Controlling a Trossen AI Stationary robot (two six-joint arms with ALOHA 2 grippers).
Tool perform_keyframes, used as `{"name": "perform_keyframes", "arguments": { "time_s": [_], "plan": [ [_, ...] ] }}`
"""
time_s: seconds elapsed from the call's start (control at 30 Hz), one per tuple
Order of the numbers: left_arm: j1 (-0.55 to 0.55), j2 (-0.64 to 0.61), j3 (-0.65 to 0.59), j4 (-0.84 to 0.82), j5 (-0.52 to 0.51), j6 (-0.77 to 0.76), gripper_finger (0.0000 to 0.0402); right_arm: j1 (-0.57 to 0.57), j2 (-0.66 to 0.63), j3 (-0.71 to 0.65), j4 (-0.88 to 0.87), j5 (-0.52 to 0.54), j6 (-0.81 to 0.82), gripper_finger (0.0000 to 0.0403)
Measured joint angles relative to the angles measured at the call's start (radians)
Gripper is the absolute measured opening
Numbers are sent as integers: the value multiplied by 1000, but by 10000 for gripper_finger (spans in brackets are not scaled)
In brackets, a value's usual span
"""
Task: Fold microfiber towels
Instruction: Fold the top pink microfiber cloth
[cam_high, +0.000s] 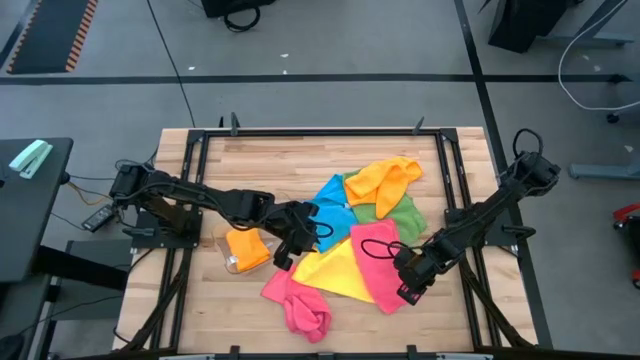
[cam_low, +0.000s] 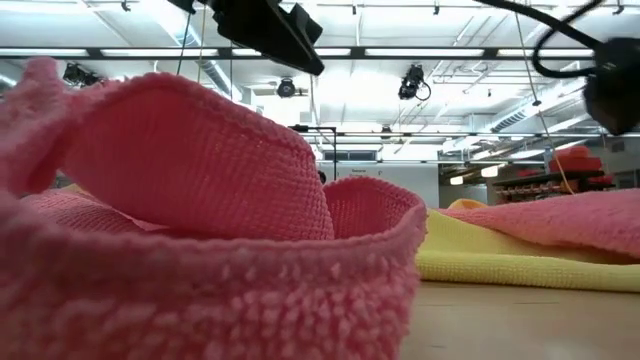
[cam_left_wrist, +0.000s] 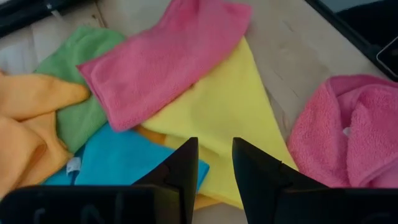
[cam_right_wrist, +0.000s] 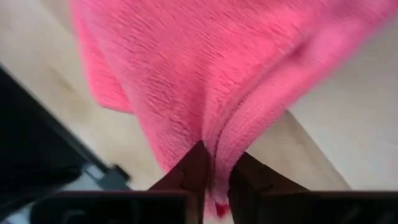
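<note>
Several microfiber towels lie in a heap at mid-table: orange (cam_high: 385, 180), green (cam_high: 402, 216), blue (cam_high: 333, 203), yellow (cam_high: 335, 272) and a flat pink towel (cam_high: 375, 255), which rests partly on the yellow one. A second pink towel (cam_high: 300, 308) lies crumpled near the front edge and fills the low view (cam_low: 200, 200). My right gripper (cam_high: 408, 280) is shut on the flat pink towel at its near end. My left gripper (cam_left_wrist: 214, 146) hovers slightly open over the yellow towel (cam_left_wrist: 230, 106), near the blue one, with nothing between its fingers. My right gripper pinches a raised fold of the flat pink towel (cam_right_wrist: 239, 134) between its two fingers, near the towel's near end. The fingers come steeply from above. The rest of the towel lies spread on the table and on the yellow towel.
A clear plastic tray (cam_high: 228, 262) with a folded orange cloth (cam_high: 246, 246) stands left of the heap, right by my left arm. Black frame rails (cam_high: 300, 134) run around the wooden table top. Bare wood shows along the far side and at the near right.
</note>
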Motion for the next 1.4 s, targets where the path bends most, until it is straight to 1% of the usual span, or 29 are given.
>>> {"name": "perform_keyframes", "arguments": {
  "time_s": [0.13, 0.33, 0.47, 0.53, 0.63, 0.7, 0.73, 0.83, 0.9, 1.1, 1.3, 1.4],
  "plan": [
    [0, 0, 0, 8, 1, -4, 107, 24, -5, -1, -63, -60, -1, 98],
    [0, 0, 0, 24, 2, -15, 107, 68, -5, 2, -50, -87, -4, 144],
    [-1, 0, 0, 56, 4, -44, 107, 113, -5, 35, -66, -85, -33, 164],
    [-7, 0, 0, 96, 5, -69, 107, 142, -5, 61, -83, -20, -73, 168],
    [-23, 18, 1, 193, 6, -102, 107, 190, -6, 90, -77, 175, -141, 167],
    [-33, 31, -1, 230, 6, -124, 107, 221, -4, 92, -72, 302, -180, 165],
    [-37, 39, 1, 277, 6, -139, 107, 235, -1, 92, -65, 348, -199, 165],
    [-51, 49, 0, 305, 7, -180, 107, 274, 12, 92, -53, 442, -273, 164],
    [-57, 53, 0, 300, 5, -223, 107, 299, 29, 93, -42, 482, -319, 164],
    [-106, 79, 0, 302, 3, -334, 107, 306, 126, 107, -2, 506, -441, 164],
    [-179, 135, 0, 334, 0, -355, 107, 300, 218, 218, -73, 556, -558, 149],
    [-214, 164, 1, 363, -11, -353, 107, 304, 266, 275, -70, 575, -624, 142]
  ]
}}
